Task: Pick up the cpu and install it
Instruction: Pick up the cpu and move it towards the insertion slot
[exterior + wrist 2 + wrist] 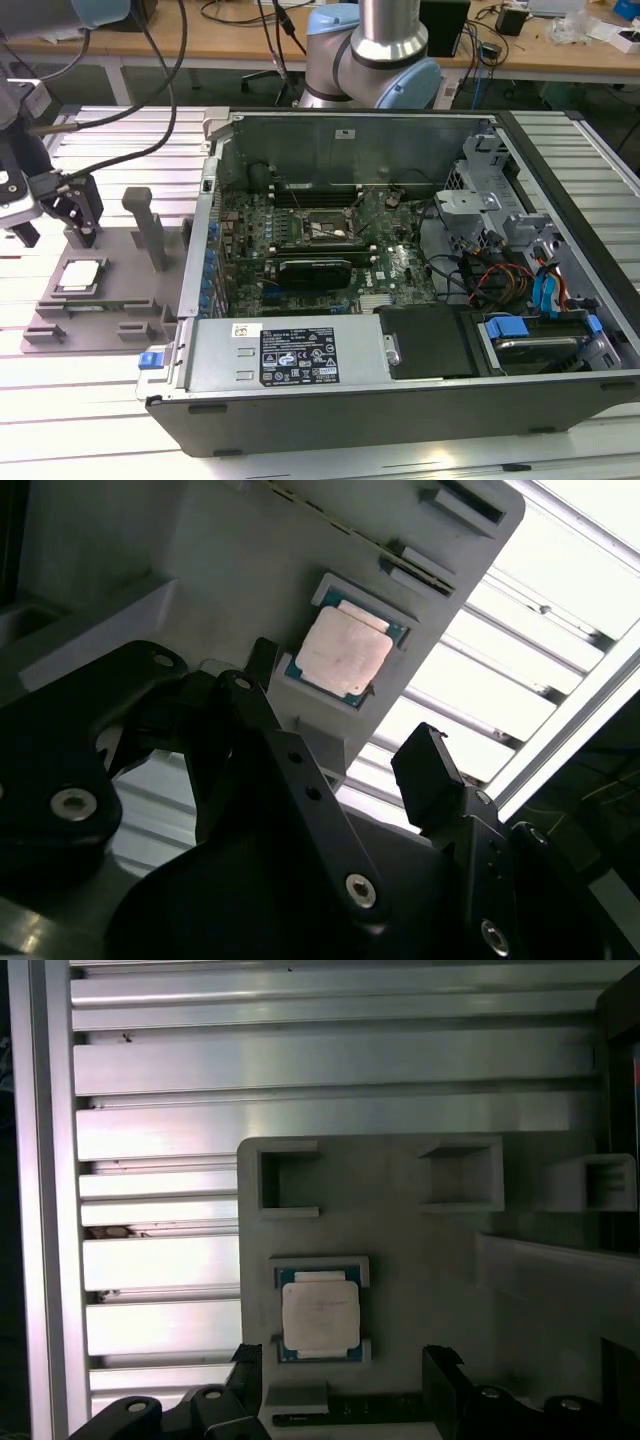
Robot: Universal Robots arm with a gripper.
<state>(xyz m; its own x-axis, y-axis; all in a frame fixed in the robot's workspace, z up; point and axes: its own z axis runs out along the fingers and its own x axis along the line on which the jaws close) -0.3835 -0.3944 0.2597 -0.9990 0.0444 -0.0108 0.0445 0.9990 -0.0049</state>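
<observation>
Two black fingers (440, 1368) of my end effector (342, 1360) stand spread wide, released, with nothing between them. They hang just above the grey fixture (420, 1220). Under that gap the cpu (320, 1318) lies flat in a shallow pocket of the fixture, silver plate up, with a thin green edge showing round the plate.

I judge the cpu light, stiff and thin. Its smooth plate is likely slippery, and its hidden underside is likely delicate. The pocket's raised lips cover two opposite sides. The other two sides are free, and there I would take hold, by the edges and gently.

It is close to square, so I cannot name a long axis. Its edges run parallel to the fixture's edges.

The fixture rests on the slatted metal bench (160, 1110). Farther off, to the exterior view's right of the fixture, stands the open computer case (400, 370), just beside it. Deep inside the case is the socket frame (322, 228), well apart from the fixture.
</observation>
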